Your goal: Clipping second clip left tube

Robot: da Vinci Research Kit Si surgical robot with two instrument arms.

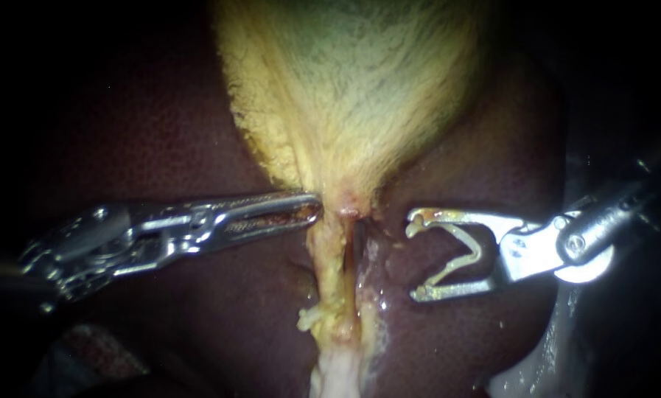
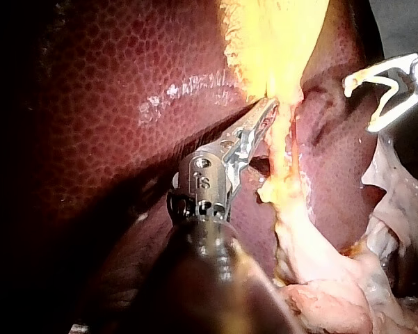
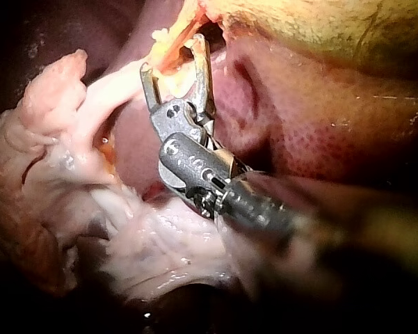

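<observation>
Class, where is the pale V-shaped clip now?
Endoscope view: the pale V-shaped clip sits between the spread jaws of the silver right instrument, right of the yellowish tube below the yellow-green gallbladder, not touching it.

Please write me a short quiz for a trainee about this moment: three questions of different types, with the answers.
1. True or false: the right instrument already encloses the tube.
2. What sits in its pincer? A) a clip B) a piece of liver C) nothing
3. Which instrument's tip lies against the tissue just below the gallbladder?
Key: 1 false, it stands apart from the tube; 2 A; 3 the left instrument.
</observation>
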